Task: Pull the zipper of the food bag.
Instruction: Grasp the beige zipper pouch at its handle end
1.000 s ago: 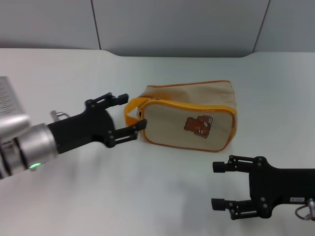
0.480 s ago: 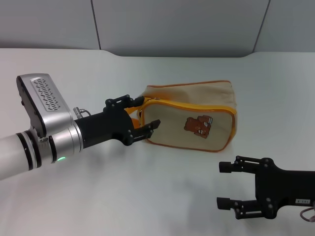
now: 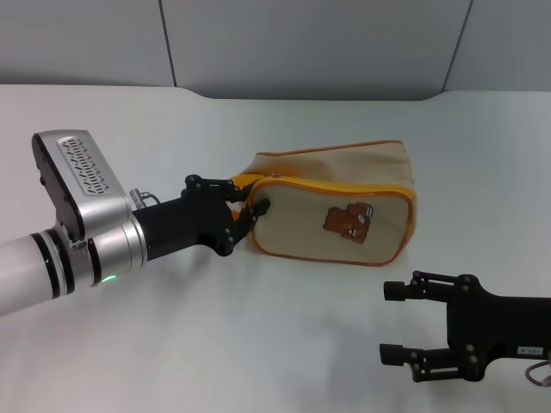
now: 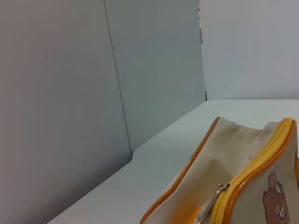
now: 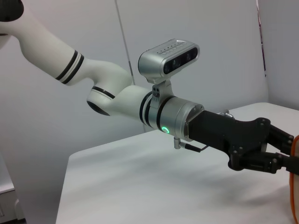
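Note:
The beige food bag point(image 3: 336, 185) with orange piping and a brown bear print lies on the white table point(image 3: 258, 344). My left gripper point(image 3: 248, 200) is at the bag's left end, its fingers narrowed onto the corner where the orange handle and the zip line meet. The left wrist view shows the silver zipper pull tab point(image 4: 218, 190) hanging at that corner of the bag point(image 4: 233, 144). The right wrist view shows the left gripper point(image 5: 292, 156) against the bag's orange edge point(image 5: 295, 186). My right gripper point(image 3: 396, 323) is open and empty, low at the front right, apart from the bag.
Grey wall panels point(image 3: 310, 43) stand behind the table's far edge. My left arm's silver wrist camera housing point(image 3: 73, 172) sits left of the bag. Bare table lies between the bag and the right gripper.
My left gripper moved right to the bag's left end, then its fingers closed there, covering most of the orange handle. The right gripper drew back slightly to the right.

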